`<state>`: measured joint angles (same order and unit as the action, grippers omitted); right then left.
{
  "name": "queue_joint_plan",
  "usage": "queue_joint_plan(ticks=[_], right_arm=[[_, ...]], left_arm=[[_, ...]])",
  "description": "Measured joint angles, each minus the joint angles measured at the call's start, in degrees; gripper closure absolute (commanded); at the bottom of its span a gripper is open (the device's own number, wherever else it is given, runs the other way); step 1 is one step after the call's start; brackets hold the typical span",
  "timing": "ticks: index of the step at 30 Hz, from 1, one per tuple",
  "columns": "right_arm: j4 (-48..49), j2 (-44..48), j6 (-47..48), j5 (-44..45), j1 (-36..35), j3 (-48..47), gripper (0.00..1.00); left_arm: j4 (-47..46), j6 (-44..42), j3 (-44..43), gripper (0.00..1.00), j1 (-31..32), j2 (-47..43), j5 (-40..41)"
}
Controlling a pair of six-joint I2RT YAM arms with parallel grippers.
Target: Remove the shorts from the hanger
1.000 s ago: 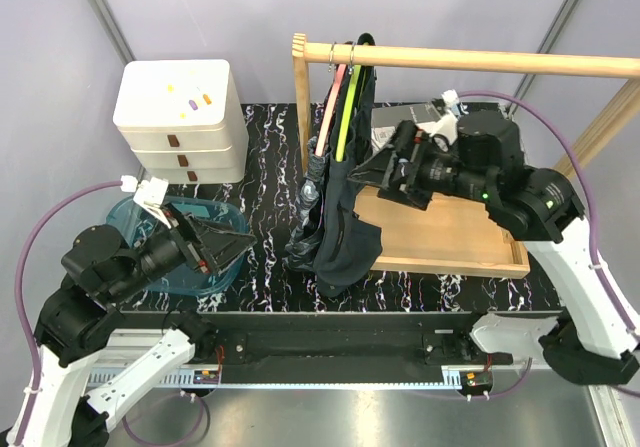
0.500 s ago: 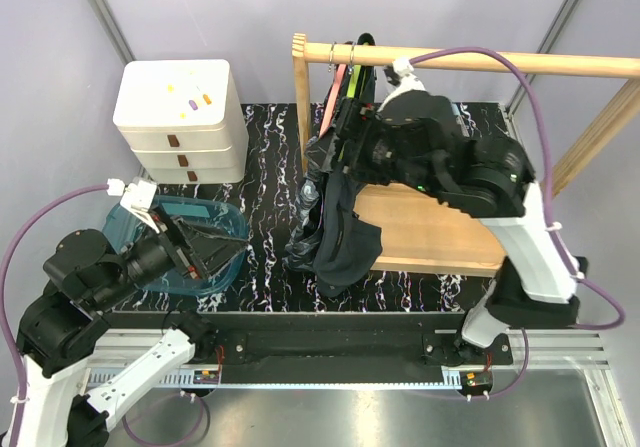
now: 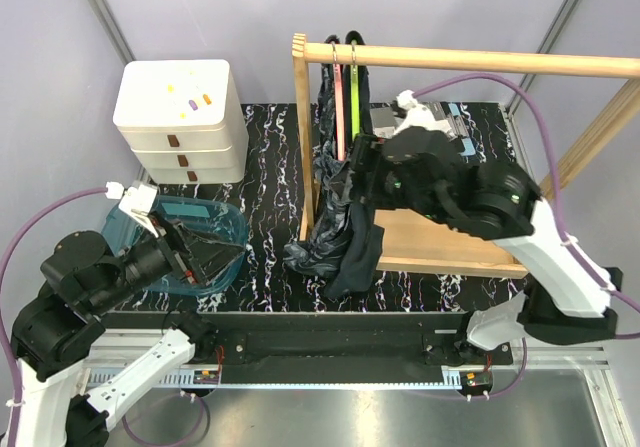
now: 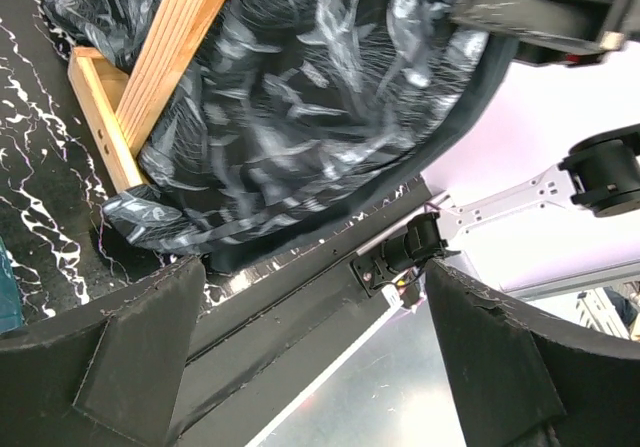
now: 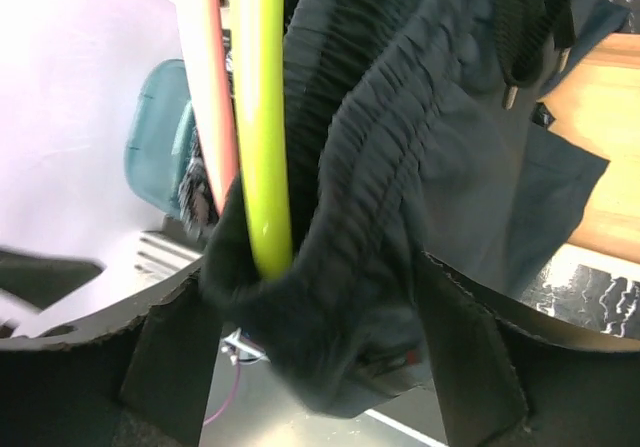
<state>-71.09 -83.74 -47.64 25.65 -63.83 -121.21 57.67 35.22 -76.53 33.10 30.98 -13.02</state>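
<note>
Swung in from the overhead frame's right, the right gripper [image 5: 320, 352] straddles the navy shorts [image 5: 400, 167] bunched on the upright yellow-green hanger [image 5: 262, 117], frame centre, jaws parted and not yet pinching. Lower left, the left gripper [image 4: 320, 352] gapes empty, farther off, facing the patterned shorts [image 4: 330, 137].

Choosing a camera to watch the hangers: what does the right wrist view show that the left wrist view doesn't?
Only the right wrist: the lime-green hanger rod and pink hanger rod, with the plain navy-black cloth shorts' gathered waistband lying between the right arm's fingers. Only the left wrist: the square wooden rack post, and a clear look at the blue-grey marbled dark cloth shorts behind it. Both: the black white-veined tabletop.
</note>
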Motion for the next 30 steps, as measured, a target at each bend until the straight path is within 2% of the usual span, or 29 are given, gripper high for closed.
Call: queue_joint_plan(ticks=[4, 8, 16, 21, 30], right_arm=[[2.36, 5.29, 0.5, -1.81, -0.04, 2.21, 0.06], [3.61, 8.28, 1.44, -2.8, -0.04, 1.14, 0.06], [1.6, 4.94, 2.89, -2.32, -0.04, -4.26, 0.25], [-0.11, 3.37, 3.98, -1.77, -0.04, -3.89, 0.35], [1.2, 6.43, 4.96, -1.09, -0.04, 0.13, 0.43]], left_arm=[[0.26, -0.55, -0.83, 0.06, 0.0, 0.81, -0.04], [0.31, -0.94, -1.51, 0.06, 0.0, 2.16, -0.09], [0.57, -1.36, -2.51, 0.06, 0.0, 4.15, -0.35], [0.59, -1.36, -2.95, 0.06, 0.0, 4.26, -0.5], [0.7, -1.27, -2.97, 0.05, 0.0, 3.52, -0.52]])
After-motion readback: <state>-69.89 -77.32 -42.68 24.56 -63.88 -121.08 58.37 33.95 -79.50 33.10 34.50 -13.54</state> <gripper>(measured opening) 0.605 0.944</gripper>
